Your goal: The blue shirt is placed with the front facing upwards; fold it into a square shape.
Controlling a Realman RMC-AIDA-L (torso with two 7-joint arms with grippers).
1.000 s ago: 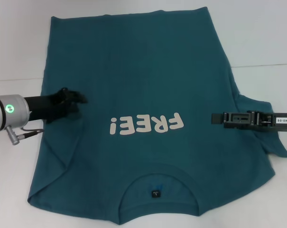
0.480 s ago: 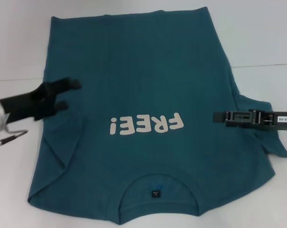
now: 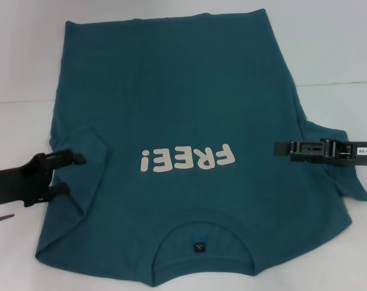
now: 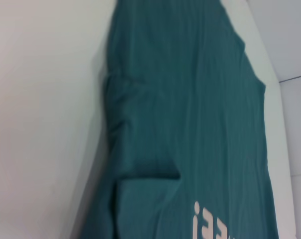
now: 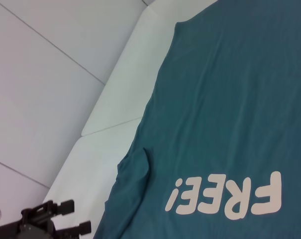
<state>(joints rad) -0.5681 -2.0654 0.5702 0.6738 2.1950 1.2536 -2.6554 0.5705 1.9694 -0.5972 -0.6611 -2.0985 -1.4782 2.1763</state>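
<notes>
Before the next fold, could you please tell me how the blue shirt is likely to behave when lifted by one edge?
The blue shirt would probably hang limp: its left sleeve already lies folded in soft creases. It looks light, so it would likely drag and bunch rather than slide as one piece.

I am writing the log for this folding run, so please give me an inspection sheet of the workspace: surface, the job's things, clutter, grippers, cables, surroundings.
Surface: white table, with a seam line across it.
Job's things: the blue shirt lies flat, front up, the "FREE!" lettering showing, collar at the near edge. The sleeve on the robot's left is folded in over the body; the sleeve on its right is spread out.
Clutter: nothing seen.
Grippers: left gripper open, at the shirt's left edge beside the folded sleeve. Right gripper over the shirt's right side, near the spread sleeve.
Cables: a thin cable on the left arm.
Surroundings: pale floor with tile lines in the right wrist view.
</notes>
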